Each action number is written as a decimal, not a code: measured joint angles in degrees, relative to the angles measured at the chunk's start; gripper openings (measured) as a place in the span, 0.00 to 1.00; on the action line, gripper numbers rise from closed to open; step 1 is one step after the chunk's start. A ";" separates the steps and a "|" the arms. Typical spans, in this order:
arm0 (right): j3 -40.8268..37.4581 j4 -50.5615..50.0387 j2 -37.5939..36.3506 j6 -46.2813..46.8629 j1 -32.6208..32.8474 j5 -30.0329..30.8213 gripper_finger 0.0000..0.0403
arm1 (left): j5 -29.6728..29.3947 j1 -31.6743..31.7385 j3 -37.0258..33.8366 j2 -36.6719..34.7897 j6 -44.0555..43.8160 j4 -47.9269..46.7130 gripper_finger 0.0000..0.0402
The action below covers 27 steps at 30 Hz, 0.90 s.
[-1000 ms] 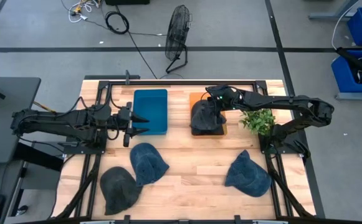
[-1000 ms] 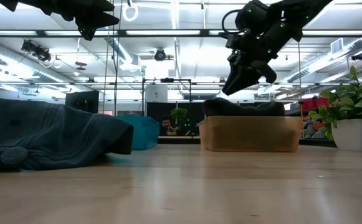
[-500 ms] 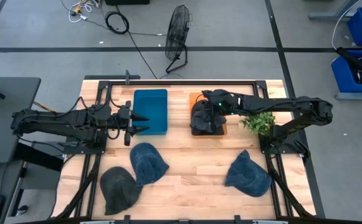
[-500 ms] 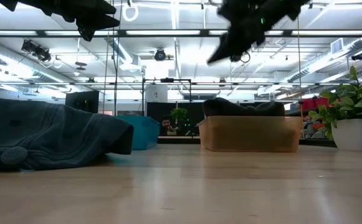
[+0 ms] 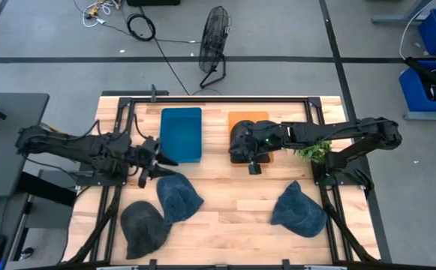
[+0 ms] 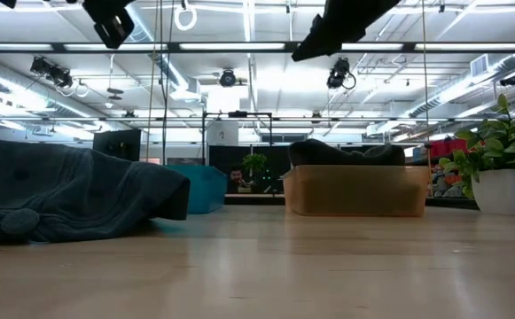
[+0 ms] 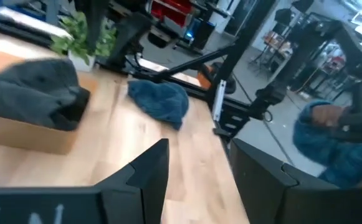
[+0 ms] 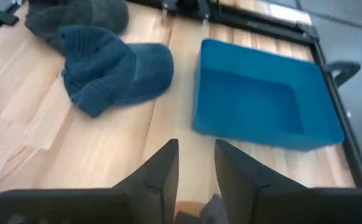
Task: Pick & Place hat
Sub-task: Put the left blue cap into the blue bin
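A dark hat (image 5: 241, 140) lies in the orange bin (image 5: 248, 118); in the low view this hat (image 6: 346, 152) shows above the bin's rim. A blue hat (image 5: 178, 196) and a dark grey hat (image 5: 143, 227) lie on the table's near left. Another blue hat (image 5: 299, 210) lies near right. My right gripper (image 5: 254, 166) hangs open above the left part of the orange bin, holding nothing. My left gripper (image 5: 163, 159) is open in the air, between the blue bin (image 5: 181, 133) and the blue hat. In the right wrist view the blue hat (image 8: 115, 68) lies beside the blue bin (image 8: 261, 99).
A potted plant (image 5: 311, 145) stands right of the orange bin, under the right arm. Bare wood (image 5: 233, 217) lies between the left hats and the near-right hat. Black frame rails (image 5: 202, 100) run along the table's edges. A fan stands on the floor beyond the far edge.
My right gripper has drawn back from the dark hat in the orange bin, rising and moving toward the near edge; the hat stays in the bin. My left gripper has shifted slightly toward the near edge and turned toward the blue hat.
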 joint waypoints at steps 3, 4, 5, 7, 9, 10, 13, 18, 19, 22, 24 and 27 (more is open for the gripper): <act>0.00 -1.30 0.00 2.55 -0.02 0.02 0.27 | -1.49 -3.14 0.00 0.00 -1.33 -0.46 0.41; 0.00 -1.67 0.00 2.80 -0.02 0.02 0.27 | -1.59 -4.14 0.00 0.00 -1.57 -0.67 0.41; 0.00 -1.92 0.00 2.82 -0.02 0.02 0.27 | -1.71 -5.05 0.00 0.00 -1.85 -1.19 0.40; 0.00 -2.11 0.00 2.83 -0.02 0.02 0.27 | -2.90 -6.96 0.00 0.00 -3.09 -3.00 0.40; 0.00 -2.78 0.00 2.83 -0.02 0.02 0.27 | -5.53 -8.90 0.02 0.23 -4.22 -6.65 0.40; 0.00 -2.92 0.00 2.83 -0.02 0.02 0.27 | -6.88 -9.75 0.02 0.33 -4.41 -9.15 0.40; 0.00 -3.10 0.00 2.48 -0.04 0.02 0.27 | -10.61 -11.42 0.00 0.34 -5.61 -16.12 0.40; 0.00 -3.11 0.00 2.15 -0.09 0.02 0.27 | -12.85 -11.55 4.04 0.58 -7.79 -29.31 0.40; 0.00 -3.11 0.00 2.15 -0.09 0.02 0.27 | -13.67 -11.55 6.24 1.01 -7.75 -32.22 0.40; 0.00 -3.11 0.00 2.15 -0.09 0.02 0.27 | -16.63 -11.55 13.90 2.99 -7.52 -42.82 0.40; 0.00 -3.15 0.00 2.15 -0.09 0.02 0.27 | -17.84 -11.53 19.13 4.70 -8.02 -47.29 0.40; 0.00 -3.21 0.00 2.15 -0.11 0.02 0.27 | -18.40 -11.57 24.07 7.57 -9.30 -52.13 0.40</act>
